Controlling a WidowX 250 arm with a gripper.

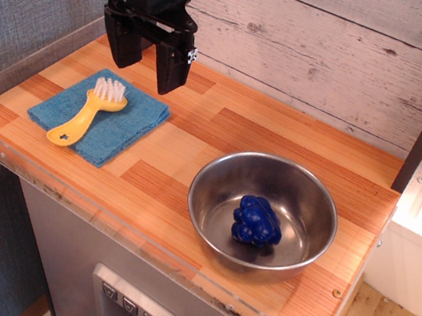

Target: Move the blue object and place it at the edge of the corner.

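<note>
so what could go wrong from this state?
1. The blue object sits deep in the steel bowl; the open gripper may hit the rim or drag the bowl.
2. It looks glossy and lumpy, so the grasp may slip.
3. Placed at the counter corner's edge, it could roll off.

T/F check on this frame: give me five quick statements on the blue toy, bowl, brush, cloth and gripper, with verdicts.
1. The blue toy lies inside the bowl. True.
2. The brush rests on the cloth. True.
3. The gripper is shut on the blue toy. False: it is open, empty, up above the cloth's far edge.
4. The bowl stands on the cloth. False: it stands on bare wood, to the right of the cloth.
5. The brush has a yellow handle and white bristles. True.
</note>
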